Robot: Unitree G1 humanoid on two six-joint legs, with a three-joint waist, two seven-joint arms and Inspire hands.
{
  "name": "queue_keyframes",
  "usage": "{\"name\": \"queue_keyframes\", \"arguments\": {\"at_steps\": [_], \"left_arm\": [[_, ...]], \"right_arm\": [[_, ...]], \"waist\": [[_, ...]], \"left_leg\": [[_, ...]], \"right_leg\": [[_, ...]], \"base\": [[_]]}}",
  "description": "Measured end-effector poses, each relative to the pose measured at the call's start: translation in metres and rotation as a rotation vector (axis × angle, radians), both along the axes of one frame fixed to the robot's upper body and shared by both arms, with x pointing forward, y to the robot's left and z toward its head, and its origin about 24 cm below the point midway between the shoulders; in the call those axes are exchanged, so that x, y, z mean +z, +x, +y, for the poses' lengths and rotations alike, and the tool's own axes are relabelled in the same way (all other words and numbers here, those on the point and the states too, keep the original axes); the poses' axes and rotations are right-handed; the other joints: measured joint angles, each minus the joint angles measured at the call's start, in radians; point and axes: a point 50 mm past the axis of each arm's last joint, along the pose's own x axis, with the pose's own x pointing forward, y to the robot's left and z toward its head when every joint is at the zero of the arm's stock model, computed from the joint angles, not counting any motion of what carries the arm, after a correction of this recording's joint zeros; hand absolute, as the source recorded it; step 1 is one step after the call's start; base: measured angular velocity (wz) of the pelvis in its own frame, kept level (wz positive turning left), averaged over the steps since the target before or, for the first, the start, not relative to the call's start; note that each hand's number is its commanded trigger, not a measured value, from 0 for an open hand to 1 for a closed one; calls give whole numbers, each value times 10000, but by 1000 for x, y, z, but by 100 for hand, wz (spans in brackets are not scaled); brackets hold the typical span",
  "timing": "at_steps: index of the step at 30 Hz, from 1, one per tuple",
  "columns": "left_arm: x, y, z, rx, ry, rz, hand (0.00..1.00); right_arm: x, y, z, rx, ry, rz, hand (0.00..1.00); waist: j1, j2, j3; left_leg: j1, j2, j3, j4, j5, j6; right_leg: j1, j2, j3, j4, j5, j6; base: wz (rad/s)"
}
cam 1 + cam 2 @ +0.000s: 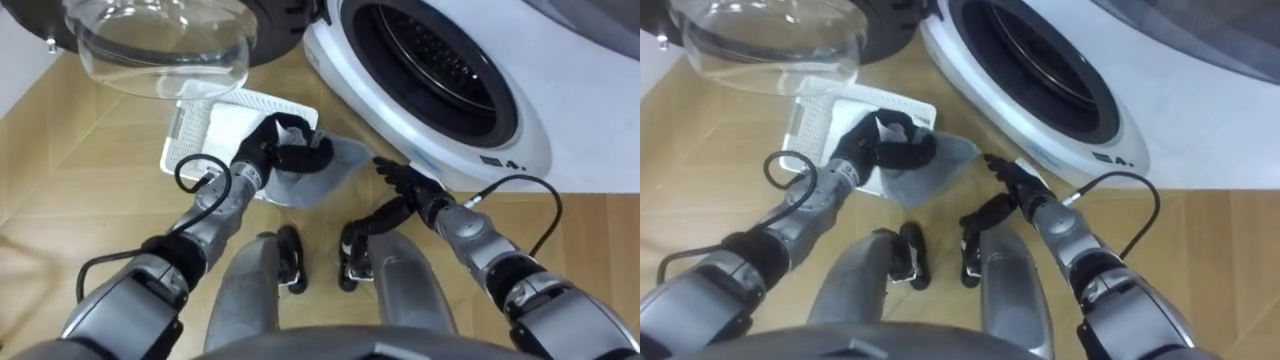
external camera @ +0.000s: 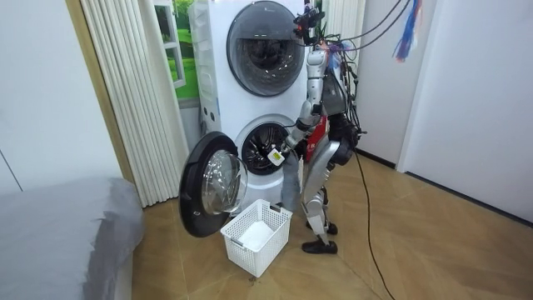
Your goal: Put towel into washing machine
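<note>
Grips grey towel [image 1: 322,176] in curled left robot hand [image 1: 268,150], above white basket [image 1: 213,126]. Holds right robot hand [image 1: 405,181] slack-fingered just beside it, before the washing machine [image 1: 445,150]

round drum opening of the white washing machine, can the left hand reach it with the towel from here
Probably yes: the round glass door is swung aside, the left hand grips the grey towel near the dark drum opening, and nothing lies between.

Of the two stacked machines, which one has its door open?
The lower machine: its round glass door is swung out to the room view's left. The upper machine has its door shut.
</note>
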Motion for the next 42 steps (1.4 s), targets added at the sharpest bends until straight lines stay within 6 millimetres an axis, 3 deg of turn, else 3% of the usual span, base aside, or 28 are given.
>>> {"name": "queue_keyframes", "arguments": {"at_steps": [3, 10, 17, 18, 19, 24, 40, 41, 42], "left_arm": [[-1, -8, -9, -453, -1489, 530, 100], [-1, -12, -11, -799, -2891, 1015, 100], [3, -8, -9, -273, -4275, 1176, 100], [5, -7, -10, -202, -4478, 1141, 100], [6, -7, -11, -187, -4585, 1112, 100], [18, -1, -22, -129, -5604, 866, 100], [34, 9, -31, 543, -7146, 413, 100], [34, 9, -31, 537, -7144, 425, 91], [34, 9, -31, 535, -7143, 436, 60]], "right_arm": [[1, 1, 4, 31, 127, -32, 0], [-1, 0, 2, 54, 123, 209, 0], [0, 0, 4, 140, 281, 266, 0], [0, 0, 4, 129, 269, 258, 60], [0, 0, 4, 122, 260, 251, 100], [3, 4, 4, 80, 235, 50, 100], [8, 9, 14, -225, 954, -192, 100], [7, 8, 14, -213, 955, -144, 100], [7, 8, 14, -197, 968, -108, 100]], "waist": [[26, -51, -23], [62, -45, -29], [425, -6, -28], [474, 12, -31], [503, 21, -32], [587, 136, -29], [441, 130, -33], [413, 129, -33], [402, 128, -33]], "left_leg": [[16, -30, -10, -210, 133, 61], [43, 13, -17, -295, 202, 145], [40, 67, -25, -264, 202, 146], [39, 75, -26, -264, 201, 146], [38, 78, -26, -264, 201, 145], [42, 84, -26, -270, 198, 144], [45, 85, -24, -312, 207, 130], [52, 83, -23, -312, 207, 130], [57, 83, -22, -312, 207, 130]], "right_leg": [[-6, 6, 2, -213, 179, 33], [122, 64, -70, -525, 438, 102], [146, 108, -88, -561, 477, 85], [146, 116, -88, -561, 479, 82], [146, 120, -88, -561, 480, 81], [144, 122, -81, -538, 481, 77], [138, 126, -70, -528, 493, 57], [144, 126, -66, -527, 493, 57], [148, 126, -66, -527, 493, 57]], "base": [[0], [-2], [0], [0], [0], [0], [0], [0], [0]]}}
